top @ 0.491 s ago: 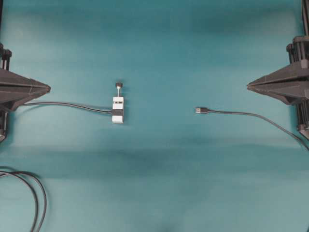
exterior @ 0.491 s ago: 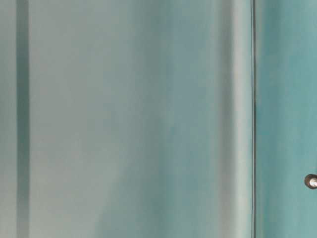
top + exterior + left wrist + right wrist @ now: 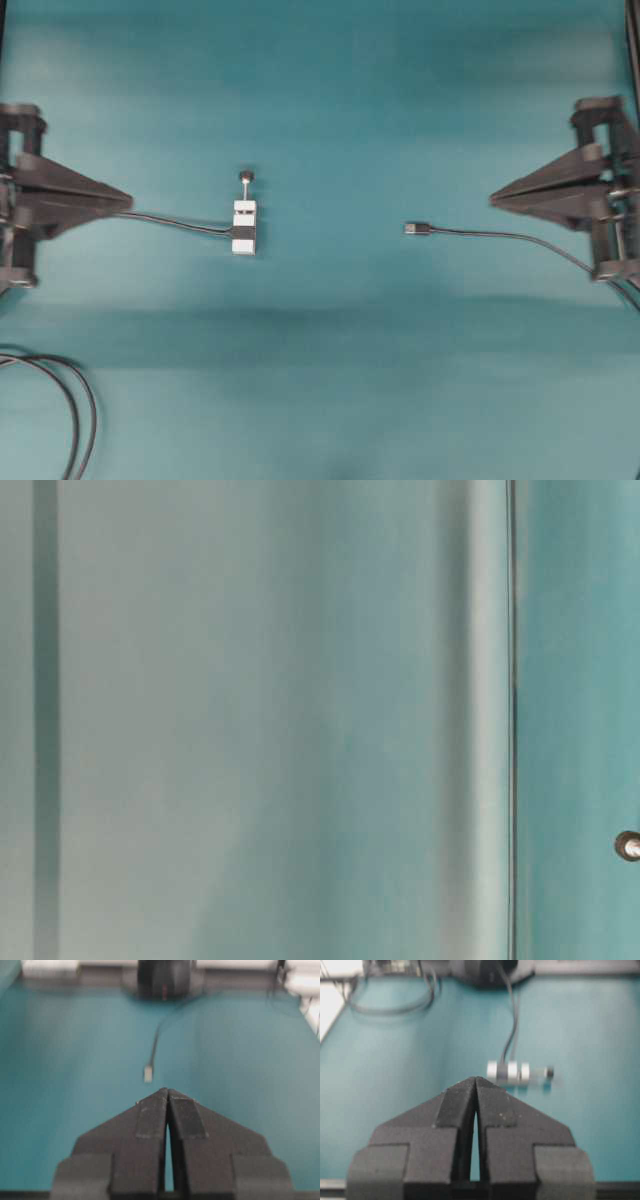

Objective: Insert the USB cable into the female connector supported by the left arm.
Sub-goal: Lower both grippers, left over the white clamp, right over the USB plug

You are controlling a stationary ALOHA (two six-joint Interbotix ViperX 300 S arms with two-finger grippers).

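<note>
Overhead: my left gripper sits at the left edge, tips pressed together, holding nothing. My right gripper mirrors it at the right edge, also clenched on nothing. The female connector lies on the teal table left of centre, a black band across its white block, knob post pointing up-frame, a thin lead running off toward my left gripper. The USB cable lies right of centre, its silver plug pointing at the connector but well apart from it. Thicker black looped cables curl at bottom left.

Table-level: mostly blurred teal (only the tip of the connector's knob post can be made out, at the right edge).

Left wrist cam: fingers closed tip to tip; the plug lies ahead on the table, beyond the tips.

Right wrist cam: fingers shut w/ only a sliver between; the connector lies just past the tips, a bit right, blurry.
</note>
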